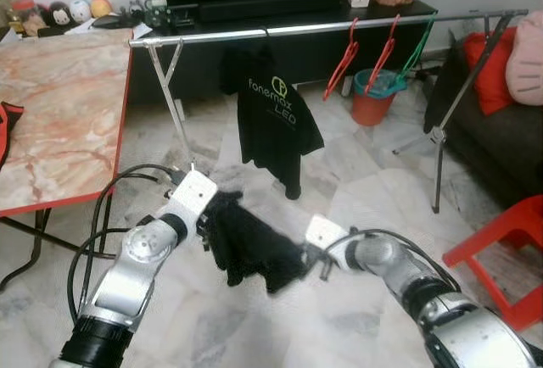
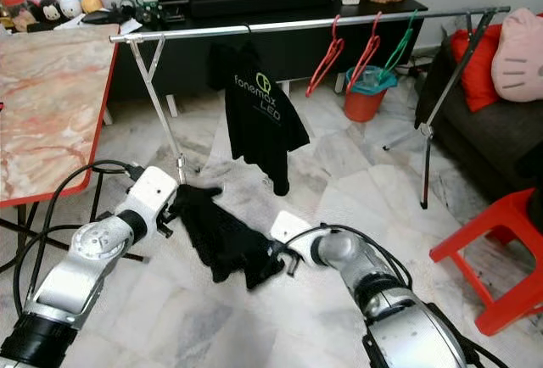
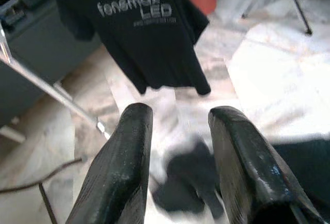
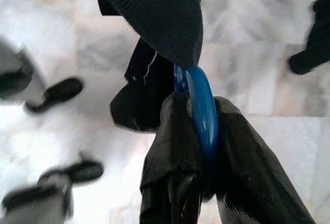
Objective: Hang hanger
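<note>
My right gripper [image 4: 202, 126] is shut on the blue hanger [image 4: 202, 100], which carries a black garment [image 1: 250, 245] hanging low over the floor between my arms. At the garment's left edge my left gripper [image 3: 178, 152] is open, its fingers [image 3: 129, 152] apart with nothing between them. The clothes rack's silver rail [image 1: 322, 27] runs across ahead of me. A black printed T-shirt [image 1: 273, 114] hangs on it near the middle. Two red hangers [image 1: 344, 63] and a green hanger [image 1: 417, 46] hang empty further right.
A marble-topped table [image 1: 59, 114] with a red edge stands to my left. A red bucket [image 1: 372, 101] sits behind the rack. A dark sofa [image 1: 501, 131] and a red plastic stool [image 1: 509, 241] are on the right. A black TV stand [image 1: 297, 12] lines the back wall.
</note>
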`<state>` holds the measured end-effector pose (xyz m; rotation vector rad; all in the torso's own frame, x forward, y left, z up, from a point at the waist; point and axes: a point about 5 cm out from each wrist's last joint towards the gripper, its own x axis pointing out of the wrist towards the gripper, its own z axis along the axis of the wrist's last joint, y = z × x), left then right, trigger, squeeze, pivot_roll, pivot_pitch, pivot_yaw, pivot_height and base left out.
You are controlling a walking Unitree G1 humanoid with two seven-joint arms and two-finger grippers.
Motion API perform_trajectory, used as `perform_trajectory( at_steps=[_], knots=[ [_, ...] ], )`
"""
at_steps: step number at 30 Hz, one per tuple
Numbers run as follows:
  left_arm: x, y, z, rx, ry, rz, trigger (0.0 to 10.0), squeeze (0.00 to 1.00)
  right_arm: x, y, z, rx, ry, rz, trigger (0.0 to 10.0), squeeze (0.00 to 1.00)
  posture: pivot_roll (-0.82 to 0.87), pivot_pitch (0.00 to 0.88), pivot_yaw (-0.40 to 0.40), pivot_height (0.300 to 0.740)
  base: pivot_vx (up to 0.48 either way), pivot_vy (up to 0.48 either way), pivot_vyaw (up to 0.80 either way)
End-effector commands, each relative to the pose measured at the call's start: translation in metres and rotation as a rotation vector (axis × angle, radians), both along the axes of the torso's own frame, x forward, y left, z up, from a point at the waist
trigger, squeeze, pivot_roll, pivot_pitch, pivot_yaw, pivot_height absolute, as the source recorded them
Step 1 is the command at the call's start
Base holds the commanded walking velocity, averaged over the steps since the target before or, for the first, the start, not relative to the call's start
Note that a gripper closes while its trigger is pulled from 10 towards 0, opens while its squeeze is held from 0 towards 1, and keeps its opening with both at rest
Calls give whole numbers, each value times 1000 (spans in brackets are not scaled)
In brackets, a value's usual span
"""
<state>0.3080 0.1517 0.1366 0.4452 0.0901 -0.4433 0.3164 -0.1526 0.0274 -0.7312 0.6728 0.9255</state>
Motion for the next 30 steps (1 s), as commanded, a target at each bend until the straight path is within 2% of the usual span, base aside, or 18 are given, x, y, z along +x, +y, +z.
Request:
perform_trajectory(
  at_steps=[1, 2, 5, 6, 8, 10, 13, 15, 22, 23, 24, 25, 30],
  knots=[
    [-1, 1, 9, -34, -52, -15, 10000, 0, 5, 2, 11, 16, -36, 72, 0, 0, 41, 0, -19, 740, 0, 0, 0],
    [-4, -3, 12, -37, -60, -74, 10000, 0, 4, 0, 12, 13, -24, 106, 0, 0, 41, 0, -19, 740, 0, 0, 0],
    [-19, -13, 8, -7, 11, -265, 10000, 0, 3, -5, 15, -9, -4, 174, 0, 0, 41, 0, -19, 740, 0, 0, 0],
    [-21, -15, 6, 3, 29, -299, 10000, 0, 3, -5, 16, -16, -2, 189, 0, 0, 30, 0, -23, 740, 0, 0, 0],
    [-28, -17, 2, 23, 84, -381, 10000, 0, 3, -7, 19, -33, -1, 222, 0, 0, 30, 0, -23, 740, 0, 0, 0],
    [-39, -19, -8, 76, 182, -507, 10000, 0, 3, -7, 23, -34, 16, 274, 0, 0, 29, 0, -27, 740, 0, 0, 0],
    [-47, -22, -16, 121, 256, -588, 10000, 0, 3, -5, 25, -32, 32, 312, 0, 0, 29, 0, -27, 740, 0, 0, 0],
    [-50, -27, -19, 147, 285, -654, 10000, 0, 1, 0, 28, -22, 47, 381, 0, 0, 25, 0, -27, 740, 0, 0, 0],
    [-48, -42, -14, 165, 291, -749, 10000, 0, 3, 10, 35, -21, 51, 464, 0, 0, 29, 0, -33, 740, 0, 0, 0],
    [-48, -44, -12, 162, 291, -768, 10000, 678, 3, 12, 37, -21, 49, 473, 0, 0, 29, 0, -33, 740, 0, 0, 0],
    [-48, -46, -11, 160, 292, -781, 10000, 678, 4, 12, 38, -21, 48, 479, 0, 0, 29, 0, -33, 740, 0, 0, 0],
    [-48, -47, -10, 161, 292, -790, 10000, 1000, 4, 13, 39, -21, 47, 482, 0, 0, 29, 0, -33, 740, 0, 0, 0],
    [-52, -52, -9, 196, 312, -853, 10000, 1000, 7, 17, 44, -19, 44, 502, 0, 0, 31, 0, -35, 740, 0, 0, 0]
  ],
)
